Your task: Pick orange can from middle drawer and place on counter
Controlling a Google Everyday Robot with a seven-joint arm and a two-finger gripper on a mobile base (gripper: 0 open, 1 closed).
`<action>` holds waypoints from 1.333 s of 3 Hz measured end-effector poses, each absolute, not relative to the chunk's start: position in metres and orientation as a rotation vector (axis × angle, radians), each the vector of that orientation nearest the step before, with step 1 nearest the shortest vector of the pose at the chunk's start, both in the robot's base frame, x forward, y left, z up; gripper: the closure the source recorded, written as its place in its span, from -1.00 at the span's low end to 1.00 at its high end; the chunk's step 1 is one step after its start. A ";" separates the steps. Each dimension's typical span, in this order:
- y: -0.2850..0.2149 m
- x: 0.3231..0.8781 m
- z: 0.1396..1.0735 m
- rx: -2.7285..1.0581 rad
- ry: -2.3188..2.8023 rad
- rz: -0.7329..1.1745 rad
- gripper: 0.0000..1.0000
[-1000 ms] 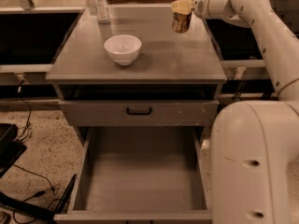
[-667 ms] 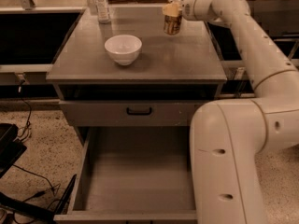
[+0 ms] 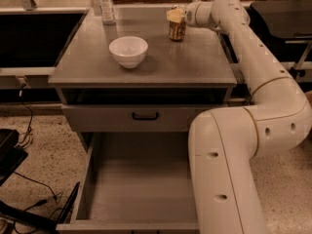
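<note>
The orange can (image 3: 177, 29) stands upright at the back right of the counter (image 3: 146, 62). My gripper (image 3: 176, 15) reaches in from the right and sits around the can's top. The can's base seems to touch the counter. The middle drawer (image 3: 139, 179) is pulled open below, with a bare grey floor. My white arm (image 3: 253, 96) curves down the right side and hides the drawer's right wall.
A white bowl (image 3: 128, 51) sits left of the can on the counter. A clear plastic bottle (image 3: 105, 4) stands at the back left. A shut drawer front with a black handle (image 3: 145, 116) is above the open drawer. Black cables (image 3: 29, 199) lie on the floor at left.
The gripper has carried the can leftward and down from the counter's right edge to its back right area, where the can now rests on the surface.
</note>
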State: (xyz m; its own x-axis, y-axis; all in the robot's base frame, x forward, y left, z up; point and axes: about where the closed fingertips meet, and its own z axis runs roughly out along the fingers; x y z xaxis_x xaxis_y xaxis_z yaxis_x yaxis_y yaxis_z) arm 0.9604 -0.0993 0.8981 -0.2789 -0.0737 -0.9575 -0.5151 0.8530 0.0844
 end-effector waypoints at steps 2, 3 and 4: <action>-0.099 0.960 0.898 -0.445 1.821 0.455 -0.31; -0.099 0.960 0.898 -0.445 1.821 0.455 -0.77; -0.098 0.960 0.898 -0.449 1.819 0.461 -1.00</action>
